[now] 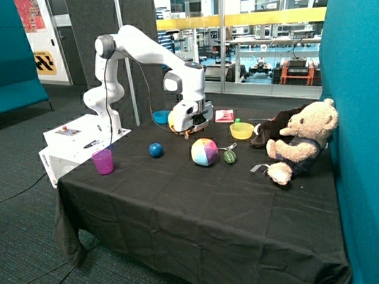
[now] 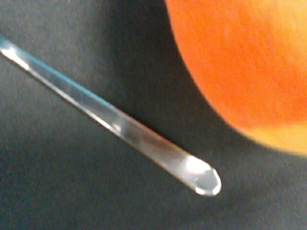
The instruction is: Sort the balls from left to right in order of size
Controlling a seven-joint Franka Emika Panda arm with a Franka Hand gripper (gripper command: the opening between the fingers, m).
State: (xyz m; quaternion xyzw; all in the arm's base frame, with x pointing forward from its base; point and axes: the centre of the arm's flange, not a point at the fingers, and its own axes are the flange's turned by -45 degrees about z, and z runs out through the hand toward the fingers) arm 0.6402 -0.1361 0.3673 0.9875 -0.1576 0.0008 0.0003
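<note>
Currently the table (image 1: 195, 219), draped in a black cloth, is filling most of the outside view, with the white Franka arm (image 1: 142, 50) reaching over its far side. Taking the multicoloured ball as the clock centre in that view:

1. The teddy bear (image 1: 302, 145) is sitting at about 3 o'clock, leaning against the teal wall, with a dark plush item (image 1: 272, 131) just beside it.
2. The multicoloured ball (image 1: 204, 152), the largest of the balls, is resting mid-table.
3. The orange-yellow ball (image 1: 173, 120) is lying at about 11 o'clock, partly hidden behind the gripper (image 1: 190, 129). In the wrist view this ball (image 2: 249, 67) is filling one corner, close to the camera, beside a shiny metal handle (image 2: 115, 124) lying on the cloth.
4. The yellow bowl (image 1: 241, 131) is sitting at about 2 o'clock; the blue bowl (image 1: 160, 116) at about 10 o'clock, behind the gripper.
5. The purple cup (image 1: 102, 161) is standing at about 9 o'clock, near the table edge.
6. The blue ball (image 1: 155, 150) is lying at 9 o'clock, well apart from the centre ball.
7. The green ball (image 1: 230, 156) is lying at 3 o'clock, just beside the centre ball.

Gripper: hanging low against the orange-yellow ball; whether it is clenched or released, I cannot tell.
</note>
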